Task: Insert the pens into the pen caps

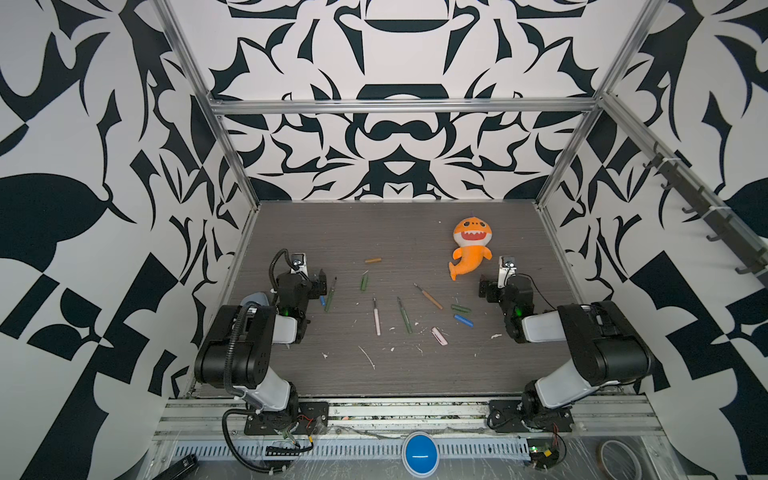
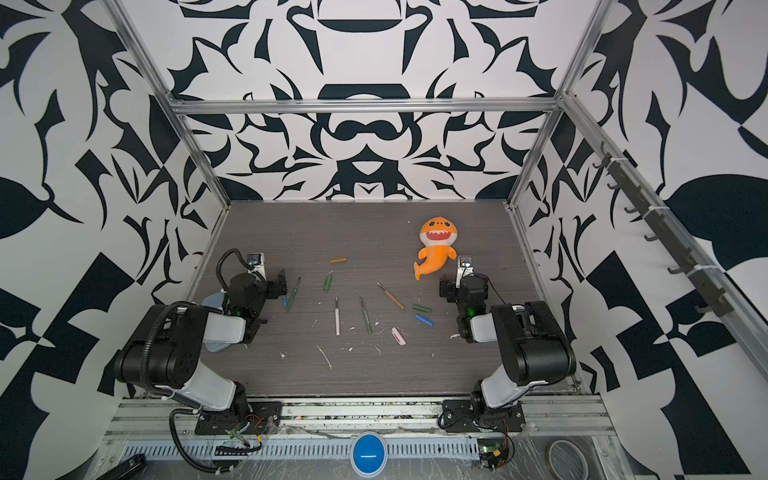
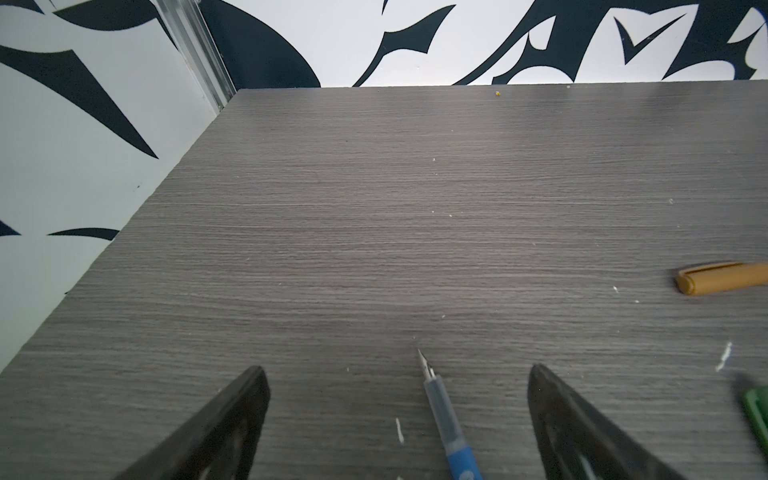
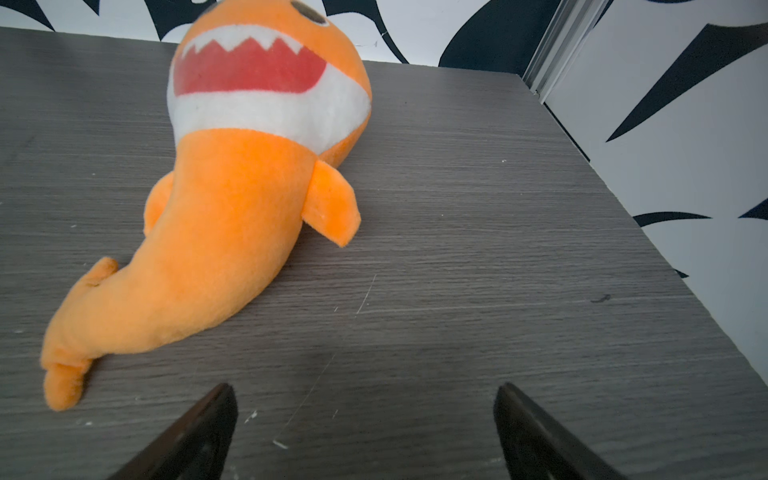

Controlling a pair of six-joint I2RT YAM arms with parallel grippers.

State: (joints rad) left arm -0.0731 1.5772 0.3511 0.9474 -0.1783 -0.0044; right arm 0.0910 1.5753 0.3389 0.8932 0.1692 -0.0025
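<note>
Arms folded low over the grained bench (image 3: 374,208); right hand (image 4: 365,386) wide, near the plush shark (image 4: 232,208); left hand (image 3: 397,370) wide, far from it, straddling a slim pointed blue pen (image 3: 446,419)

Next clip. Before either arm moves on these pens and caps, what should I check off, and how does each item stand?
1. left gripper open and empty: ok.
2. right gripper open and empty: ok.
3. blue pen lies uncapped between the left gripper's jaws: ok.
4. blue cap lies loose on the right gripper's side, no pen in it: ok.
5. plush shark clear of the right gripper: ok, close but apart.
6. which way the blue cap's opening faces: cannot tell.
</note>
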